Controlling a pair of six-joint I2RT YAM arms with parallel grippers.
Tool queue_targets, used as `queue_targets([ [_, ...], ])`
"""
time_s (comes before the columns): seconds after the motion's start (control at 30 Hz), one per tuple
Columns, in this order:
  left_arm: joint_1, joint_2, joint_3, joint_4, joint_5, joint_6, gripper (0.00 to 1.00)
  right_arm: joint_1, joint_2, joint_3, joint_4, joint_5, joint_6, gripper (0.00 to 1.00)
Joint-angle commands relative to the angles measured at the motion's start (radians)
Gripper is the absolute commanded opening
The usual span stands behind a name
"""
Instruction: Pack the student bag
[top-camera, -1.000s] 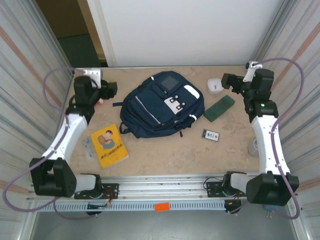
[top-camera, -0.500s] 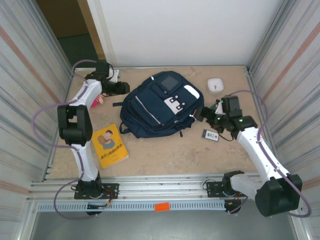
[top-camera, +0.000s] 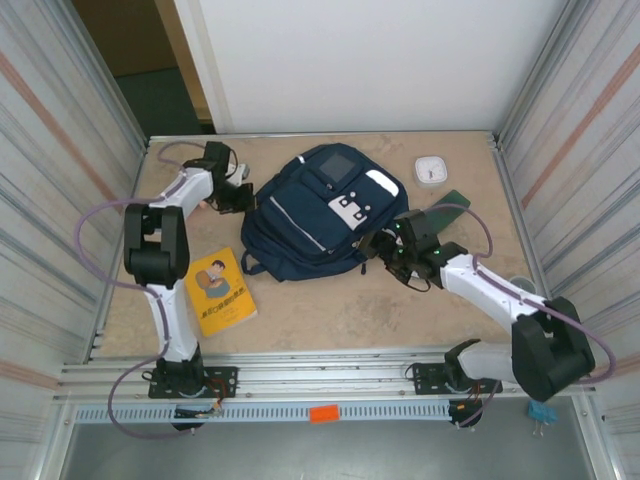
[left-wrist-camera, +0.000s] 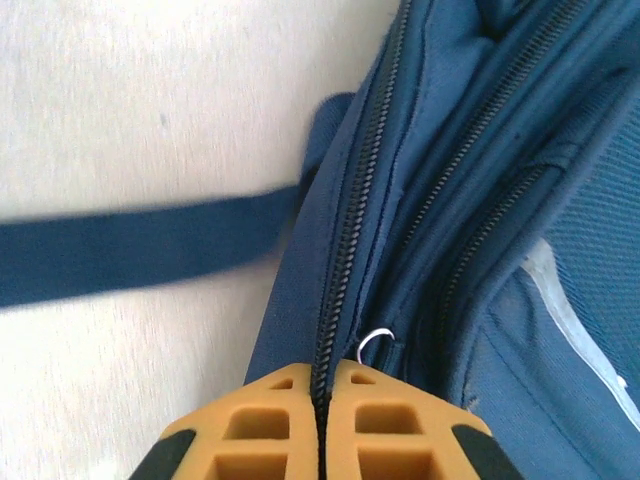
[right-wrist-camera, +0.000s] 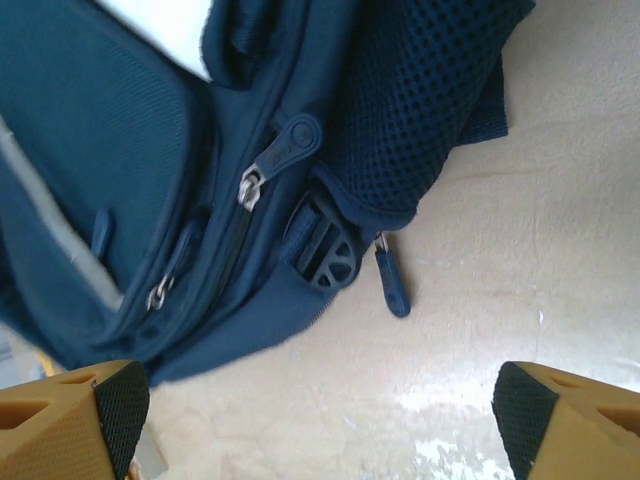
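The student bag (top-camera: 320, 215), a navy-blue backpack with white stripes, lies flat in the middle of the table. My left gripper (top-camera: 243, 197) is at its left edge. In the left wrist view its orange fingers (left-wrist-camera: 250, 430) are pressed together on the bag's zipper line (left-wrist-camera: 345, 230), with a small metal ring (left-wrist-camera: 377, 345) poking out beside the tips. My right gripper (top-camera: 378, 245) hangs by the bag's lower right corner. It stands wide open (right-wrist-camera: 320, 420) over bare table, close to a dangling zipper pull (right-wrist-camera: 392, 280) and a black buckle (right-wrist-camera: 325, 255).
A yellow book (top-camera: 218, 290) lies front left of the bag. A white square device (top-camera: 431, 168) sits at the back right. A dark green case (top-camera: 452, 198) is partly behind the right arm. A loose bag strap (left-wrist-camera: 130, 245) trails left across the table.
My left gripper has come down to the bag's left edge and shut on the zipper line. The right arm has swung left, bringing its open gripper to the bag's lower right corner.
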Motion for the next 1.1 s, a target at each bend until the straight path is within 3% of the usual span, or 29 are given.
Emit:
queue_targets([
  [0.0,-0.007,-0.198,-0.084,0.026,0.075,-0.055,0.0,0.006,0.057,0.002,0.092,0.034,0.058,0.9],
  [0.13,-0.015,-0.381,-0.228,0.118,0.159,-0.18,0.0,-0.002,0.114,0.037,0.075,0.056,0.032,0.89],
  [0.27,-0.059,-0.525,-0.372,0.16,0.172,-0.283,0.0,-0.031,0.164,0.059,0.117,0.02,-0.007,0.89],
  [0.47,-0.199,-0.666,-0.572,0.164,0.076,-0.386,0.0,-0.114,0.233,0.143,0.133,-0.007,-0.094,0.89],
  [0.63,-0.26,-0.754,-0.722,0.167,-0.018,-0.461,0.04,-0.178,0.304,0.222,0.114,-0.088,-0.193,0.88],
  [0.7,-0.264,-0.79,-0.757,0.159,-0.046,-0.47,0.18,-0.188,0.312,0.237,0.091,-0.094,-0.214,0.87],
  [0.77,-0.264,-0.83,-0.757,0.138,-0.068,-0.443,0.52,-0.197,0.293,0.231,0.082,-0.095,-0.226,0.86],
  [0.83,-0.264,-0.877,-0.72,0.114,-0.109,-0.379,0.94,-0.21,0.254,0.223,0.056,-0.103,-0.242,0.84],
  [0.97,-0.265,-0.926,-0.629,0.136,-0.133,-0.173,0.99,-0.215,0.132,0.199,-0.005,-0.087,-0.272,0.84],
  [1.07,-0.273,-0.912,-0.577,0.187,-0.089,0.061,0.99,-0.204,0.014,0.163,-0.04,-0.059,-0.284,0.85],
])
